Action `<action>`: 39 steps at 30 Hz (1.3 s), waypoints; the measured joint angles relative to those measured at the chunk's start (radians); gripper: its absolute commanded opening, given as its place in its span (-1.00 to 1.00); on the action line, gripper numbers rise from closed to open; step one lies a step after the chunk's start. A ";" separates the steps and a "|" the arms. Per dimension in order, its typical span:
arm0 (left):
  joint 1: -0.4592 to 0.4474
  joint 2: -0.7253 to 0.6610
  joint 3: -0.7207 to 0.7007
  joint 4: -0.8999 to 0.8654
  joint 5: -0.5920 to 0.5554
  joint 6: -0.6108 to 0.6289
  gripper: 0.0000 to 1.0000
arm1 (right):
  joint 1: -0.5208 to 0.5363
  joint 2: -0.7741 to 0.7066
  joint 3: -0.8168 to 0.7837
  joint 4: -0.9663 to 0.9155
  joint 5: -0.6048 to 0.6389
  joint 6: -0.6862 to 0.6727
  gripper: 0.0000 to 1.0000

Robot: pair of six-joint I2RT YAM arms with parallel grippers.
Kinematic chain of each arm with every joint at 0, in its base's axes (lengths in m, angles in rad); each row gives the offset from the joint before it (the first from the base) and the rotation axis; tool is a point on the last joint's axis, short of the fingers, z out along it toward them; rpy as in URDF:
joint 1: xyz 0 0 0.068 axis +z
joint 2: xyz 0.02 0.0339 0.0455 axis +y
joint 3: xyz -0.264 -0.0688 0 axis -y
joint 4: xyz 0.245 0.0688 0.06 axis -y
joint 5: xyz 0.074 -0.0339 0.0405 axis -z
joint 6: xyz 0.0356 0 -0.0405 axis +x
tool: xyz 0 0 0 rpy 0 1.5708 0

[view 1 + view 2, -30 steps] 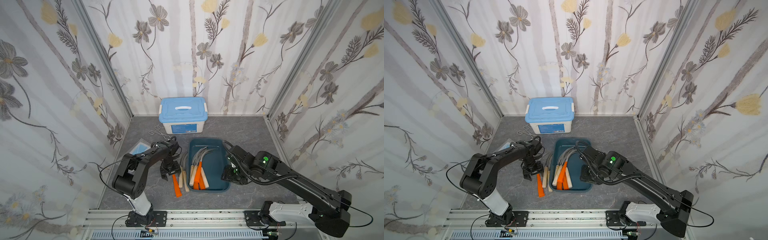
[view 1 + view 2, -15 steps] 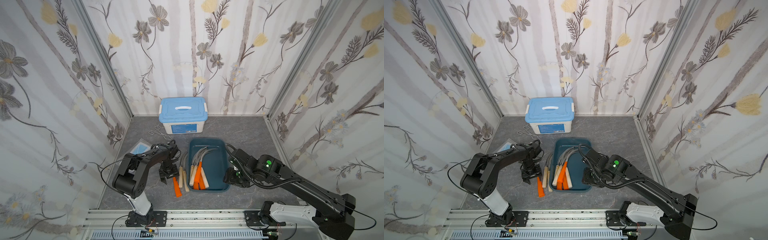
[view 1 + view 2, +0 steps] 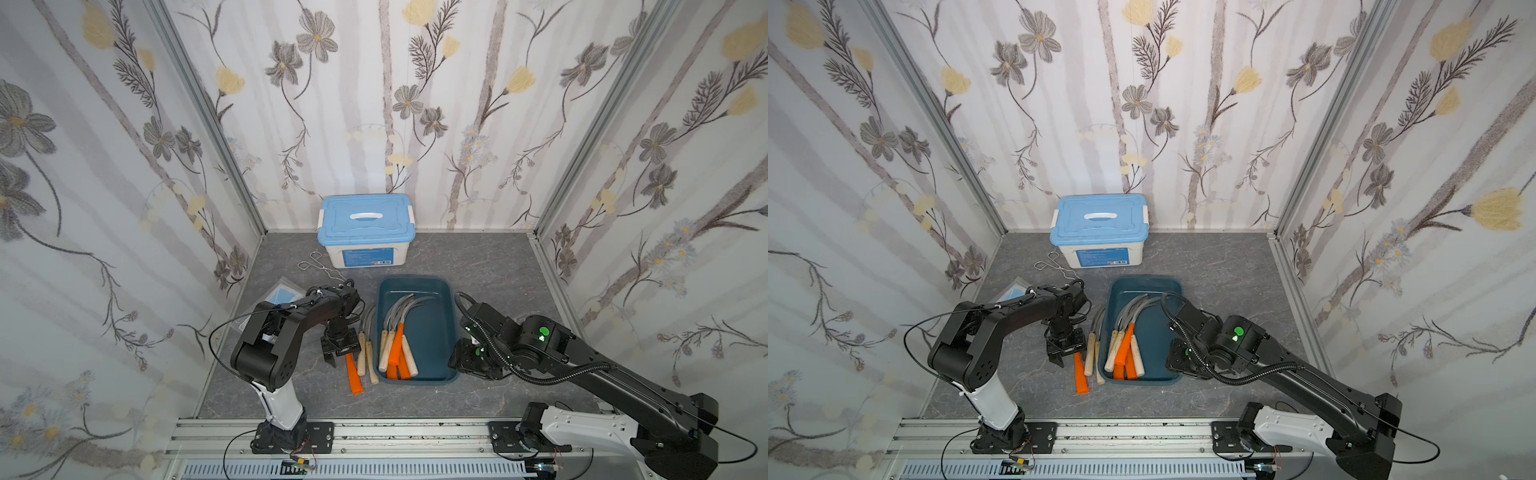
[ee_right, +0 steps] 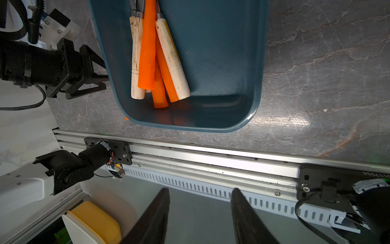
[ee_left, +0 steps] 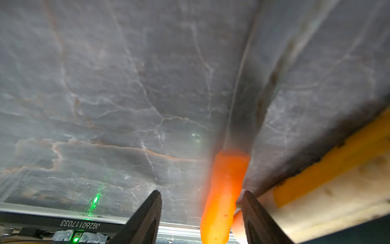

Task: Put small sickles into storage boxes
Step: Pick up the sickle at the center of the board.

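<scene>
Marble floor: orange sickle, handle toward rail; left fingers straddle it, unclosed; right fingers parted, empty.

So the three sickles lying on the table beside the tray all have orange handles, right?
Not all. Of the three on the table beside the tray, only one sickle has an orange handle; the other two sickles have pale wooden handles. Both top views show it.
</scene>
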 measured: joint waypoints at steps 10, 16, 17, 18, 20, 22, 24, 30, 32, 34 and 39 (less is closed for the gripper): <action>-0.029 0.035 0.015 -0.005 0.015 0.000 0.09 | 0.000 -0.003 -0.007 0.014 0.002 0.003 -0.01; -0.038 0.053 0.032 -0.013 0.023 0.001 -0.09 | 0.000 -0.033 -0.022 0.014 0.004 0.022 -0.01; -0.038 0.053 0.032 -0.013 0.025 0.001 -0.13 | 0.000 -0.036 -0.025 0.014 0.004 0.024 -0.01; -0.038 0.053 0.032 -0.012 0.027 0.001 -0.17 | 0.000 -0.039 -0.026 0.014 0.004 0.027 -0.01; -0.039 0.054 0.032 -0.009 0.034 0.001 -0.25 | 0.000 -0.043 -0.029 0.014 0.005 0.028 0.00; -0.040 0.053 0.030 -0.008 0.038 0.001 -0.34 | 0.000 -0.045 -0.031 0.014 0.006 0.031 -0.01; -0.040 0.052 0.027 -0.012 0.037 0.000 -0.47 | 0.000 -0.045 -0.032 0.014 0.010 0.031 -0.01; -0.040 0.050 0.025 -0.016 0.037 0.001 -0.73 | 0.000 -0.045 -0.032 0.014 0.011 0.031 0.00; -0.040 0.048 0.025 -0.016 0.037 0.000 -0.84 | 0.000 -0.045 -0.032 0.014 0.011 0.031 -0.01; -0.040 0.045 0.025 -0.016 0.031 0.000 -0.95 | -0.001 -0.045 -0.032 0.014 0.011 0.031 -0.01; -0.037 0.039 0.023 -0.024 0.014 0.001 -1.00 | -0.001 -0.045 -0.032 0.014 0.011 0.031 -0.01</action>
